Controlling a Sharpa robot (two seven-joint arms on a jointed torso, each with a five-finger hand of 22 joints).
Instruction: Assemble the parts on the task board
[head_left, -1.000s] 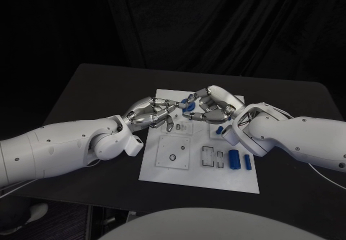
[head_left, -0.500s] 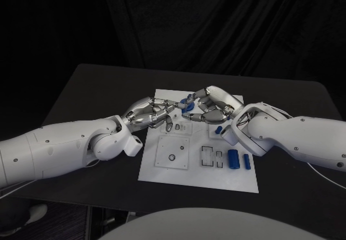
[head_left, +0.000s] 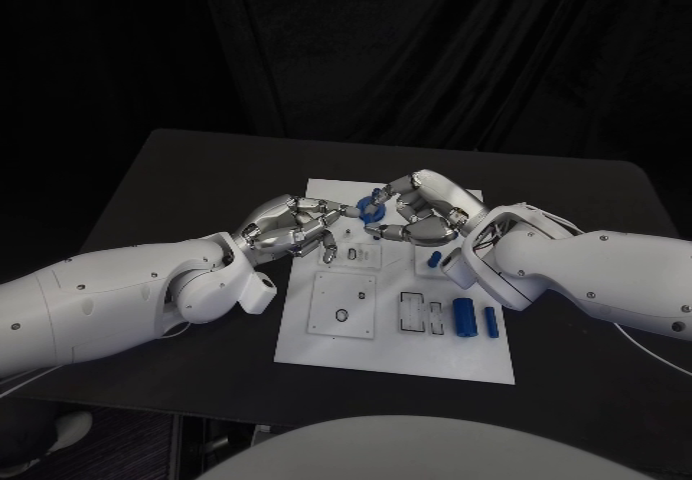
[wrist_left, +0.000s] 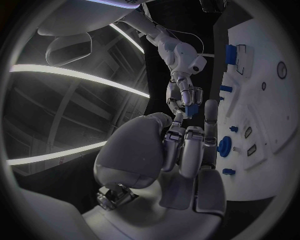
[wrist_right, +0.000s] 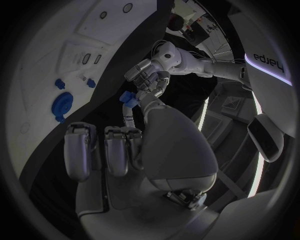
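Hovering above the far end of the task board (head_left: 433, 352) is a small blue part (head_left: 369, 211), pinched between the fingertips of both the left hand (head_left: 296, 229) and right hand (head_left: 423, 212). More blue parts (head_left: 467, 317) lie near the board's right edge, mid-desk (head_left: 188, 180).

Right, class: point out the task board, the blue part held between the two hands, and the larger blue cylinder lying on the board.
task board (head_left: 433, 362), head view, bare near edge.
blue part (head_left: 371, 211), head view, its middle.
blue cylinder (head_left: 466, 316), head view, mid-length.
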